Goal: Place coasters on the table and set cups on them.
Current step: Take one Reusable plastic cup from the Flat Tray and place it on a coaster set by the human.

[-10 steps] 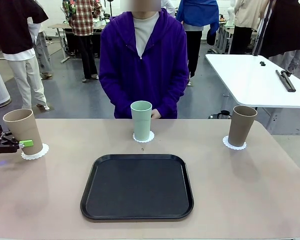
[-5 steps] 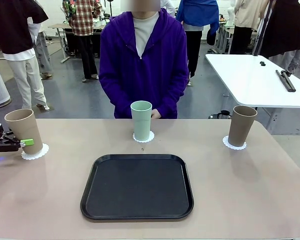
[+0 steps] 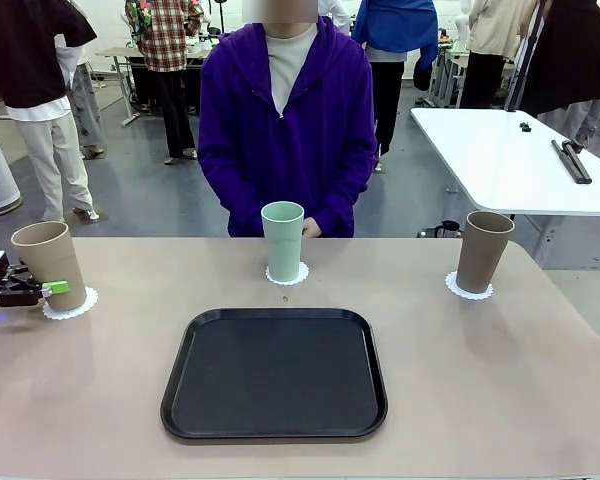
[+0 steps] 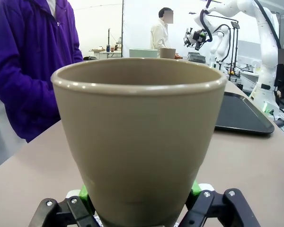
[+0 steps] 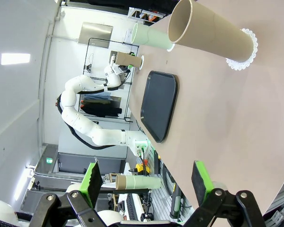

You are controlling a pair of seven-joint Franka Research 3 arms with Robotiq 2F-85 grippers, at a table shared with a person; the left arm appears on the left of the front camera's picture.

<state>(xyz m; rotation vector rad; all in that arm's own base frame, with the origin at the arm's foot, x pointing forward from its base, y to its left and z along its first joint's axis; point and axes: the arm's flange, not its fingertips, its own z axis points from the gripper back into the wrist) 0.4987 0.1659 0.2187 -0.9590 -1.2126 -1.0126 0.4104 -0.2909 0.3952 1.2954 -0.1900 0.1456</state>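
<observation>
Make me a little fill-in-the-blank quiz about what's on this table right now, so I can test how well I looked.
1. The cup standing right in front of the person is pale ____ in colour.
2. Each of the three cups stands on a white paper ____.
3. The black tray in the middle of the table has ____ cups on it.
4. The left gripper has its green pads at the ____ cup at the table's left end.

Missing words: mint green; coaster; no; brown
</observation>
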